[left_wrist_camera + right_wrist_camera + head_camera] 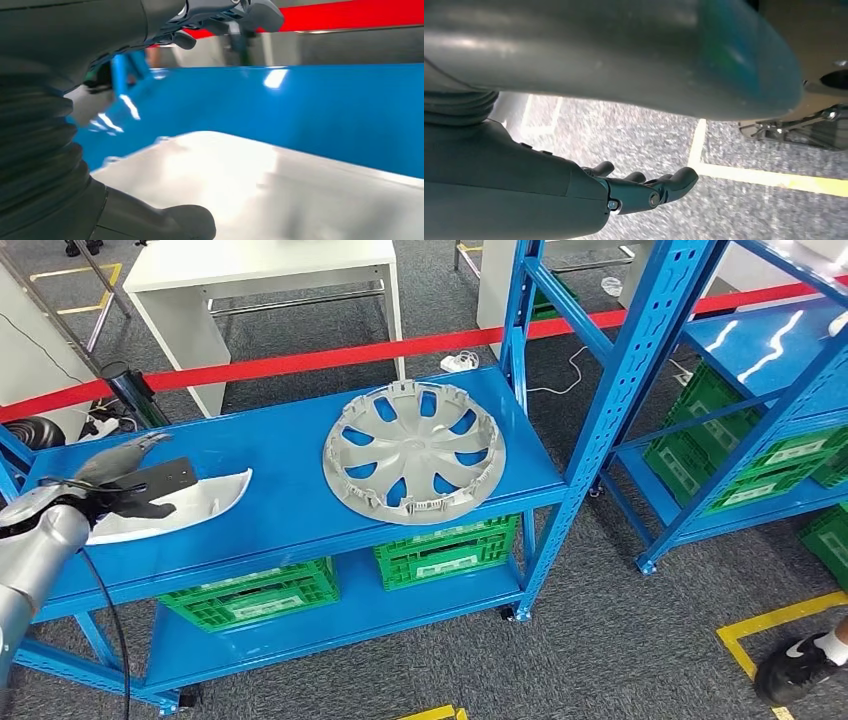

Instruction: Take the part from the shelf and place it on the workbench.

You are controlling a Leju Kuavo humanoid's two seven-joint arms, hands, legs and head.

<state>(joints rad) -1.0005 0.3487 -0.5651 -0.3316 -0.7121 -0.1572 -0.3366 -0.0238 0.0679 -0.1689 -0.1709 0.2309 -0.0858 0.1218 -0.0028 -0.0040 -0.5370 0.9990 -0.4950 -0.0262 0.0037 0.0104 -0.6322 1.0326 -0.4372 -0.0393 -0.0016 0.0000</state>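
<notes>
No text, brand or number can be read. The white labels on the green crates (447, 550) under the blue shelf (290, 510), well away from any fingers, are too small and blurred to make out.

A dark grey speckled carpet floor (620, 640) runs under everything, marked with yellow tape lines (765, 625) near the lower right corner and another yellow outline at the far upper left. A blue metal shelving rack (590, 420) stands in the middle, and green slatted plastic crates (445, 550) sit on its lower level. A second blue metal rack (770, 350) stands to the right, its glossy top catching streaks of overhead light, with more green crates (745, 460) beneath. Behind the racks a red barrier tape (330, 358) stretches across the room. Beyond it stands a white table (260, 265). A white power strip (460, 362) lies on the carpet.
</notes>
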